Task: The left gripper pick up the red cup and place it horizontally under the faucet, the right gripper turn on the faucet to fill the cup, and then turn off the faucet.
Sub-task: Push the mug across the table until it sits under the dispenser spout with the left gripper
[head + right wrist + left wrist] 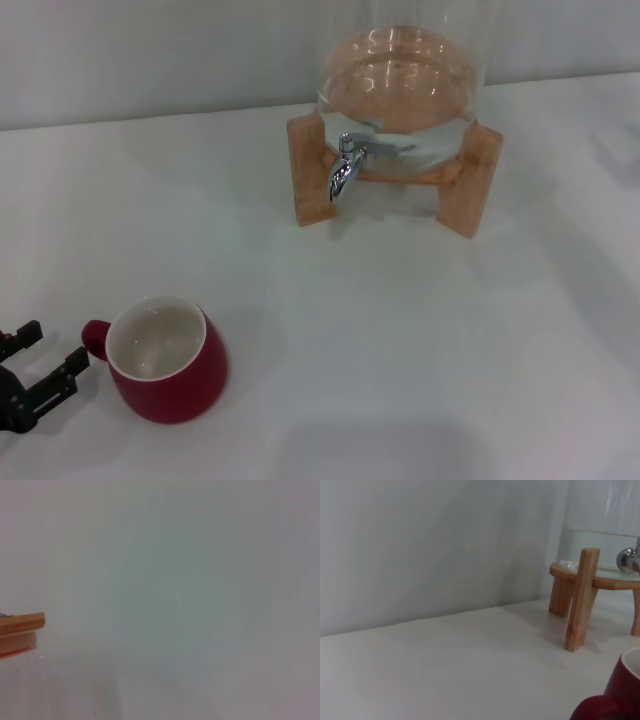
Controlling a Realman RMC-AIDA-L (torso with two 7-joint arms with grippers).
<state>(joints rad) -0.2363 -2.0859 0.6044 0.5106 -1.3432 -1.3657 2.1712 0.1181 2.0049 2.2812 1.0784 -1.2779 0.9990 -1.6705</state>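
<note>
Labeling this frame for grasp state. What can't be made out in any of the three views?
- Right gripper: in no view; the right wrist view shows only wall and a corner of the wooden stand.
- Left gripper: cut off by the head view's left edge beside the red cup; jaws spread, arm unseen.
- Cup contents: head view shows a white inside, water level unclear.
- Faucet: lever position too small to read; left wrist view crops it at the edge.
- Glass dispenser: top cut off.

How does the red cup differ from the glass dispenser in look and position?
The red cup is squat, opaque dark red with a white inside; the glass dispenser is clear and larger. The cup stands directly on the table near the left gripper; the dispenser rests farther back, raised on a wooden stand. Both are upright.
</note>
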